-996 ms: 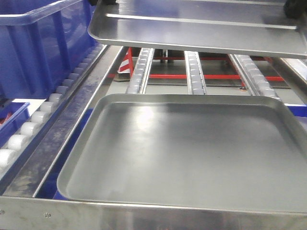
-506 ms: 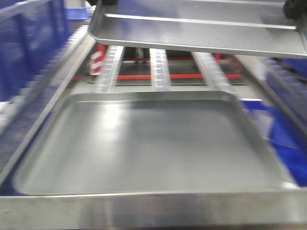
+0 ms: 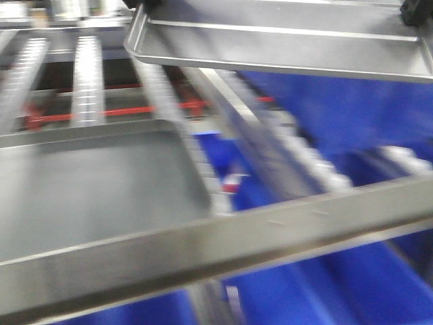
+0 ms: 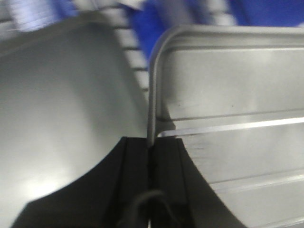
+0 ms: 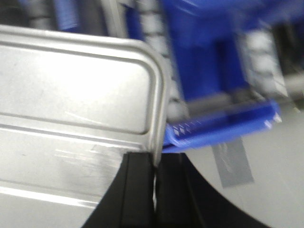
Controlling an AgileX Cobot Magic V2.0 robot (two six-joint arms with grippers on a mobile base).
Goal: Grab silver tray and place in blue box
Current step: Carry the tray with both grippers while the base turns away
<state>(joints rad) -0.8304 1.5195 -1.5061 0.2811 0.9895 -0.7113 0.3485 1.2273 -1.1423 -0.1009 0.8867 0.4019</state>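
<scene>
The silver tray [image 3: 284, 47] hangs level across the top of the front view, its raised ridges showing. My left gripper [image 4: 150, 142] is shut on its left rim, with the tray [image 4: 228, 95] to the right of the black fingers. At the opposite side, my right gripper [image 5: 155, 161] is shut on the right rim of the tray [image 5: 71, 95]. In the front view both grippers show only as dark tips, left [image 3: 139, 3] and right [image 3: 413, 12]. Blurred ribbed blue plastic [image 5: 204, 47] beyond the tray's corner looks like the blue box; more blue [image 3: 325, 101] lies under the tray.
A larger, duller plain steel tray [image 3: 88, 183] lies on the roller tracks [image 3: 88, 74] low on the left, also seen in the left wrist view [image 4: 61, 95]. A steel frame bar [image 3: 270, 230] crosses the foreground. A blue plastic rim [image 5: 223, 126] and a grey tape patch [image 5: 232, 159] lie below the right gripper.
The whole front view has swung right: the large tray and rollers slid left, the left blue crate left the picture, and blue plastic appeared at right. Both grippers hold the silver tray as before.
</scene>
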